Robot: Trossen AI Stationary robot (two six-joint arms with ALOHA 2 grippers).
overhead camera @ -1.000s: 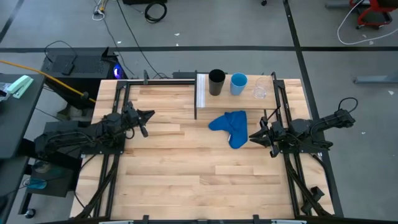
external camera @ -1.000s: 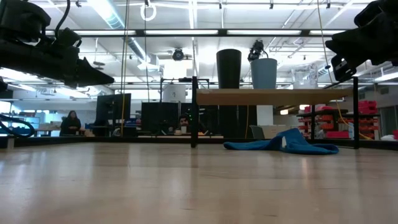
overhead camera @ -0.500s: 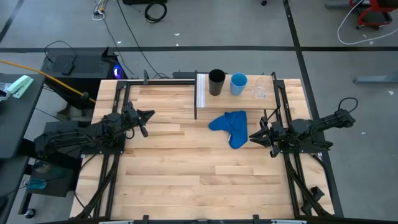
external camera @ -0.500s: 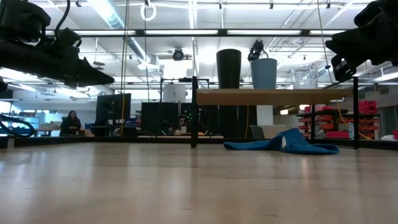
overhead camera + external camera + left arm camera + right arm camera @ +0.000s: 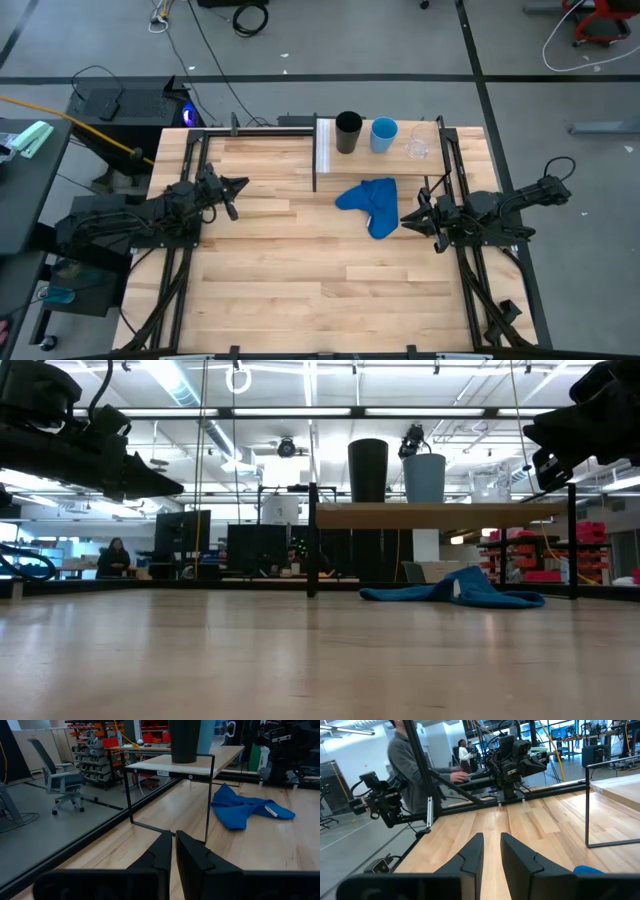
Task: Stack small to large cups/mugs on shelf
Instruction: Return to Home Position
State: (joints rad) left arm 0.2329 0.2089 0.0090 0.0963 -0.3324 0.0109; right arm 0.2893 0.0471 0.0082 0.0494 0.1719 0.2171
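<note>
Your three cups, black tumbler [image 5: 348, 132], blue cup [image 5: 383, 134] and clear glass [image 5: 418, 146], line the shelf [image 5: 325, 146] unstacked, while your left gripper [image 5: 238, 185], fingers nearly touching, and right gripper [image 5: 408, 218], fingers slightly parted, hover empty-handed over the table [image 5: 300, 280], awaiting a first pick.

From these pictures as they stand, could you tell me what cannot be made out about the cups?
- Clear glass: faint in the low view, lost against the bright room.
- Black tumbler and blue cup: tops cut off by the left wrist view's upper edge.
- All three cups: outside the right wrist view.
- Cup contents: too small in the high view.
</note>
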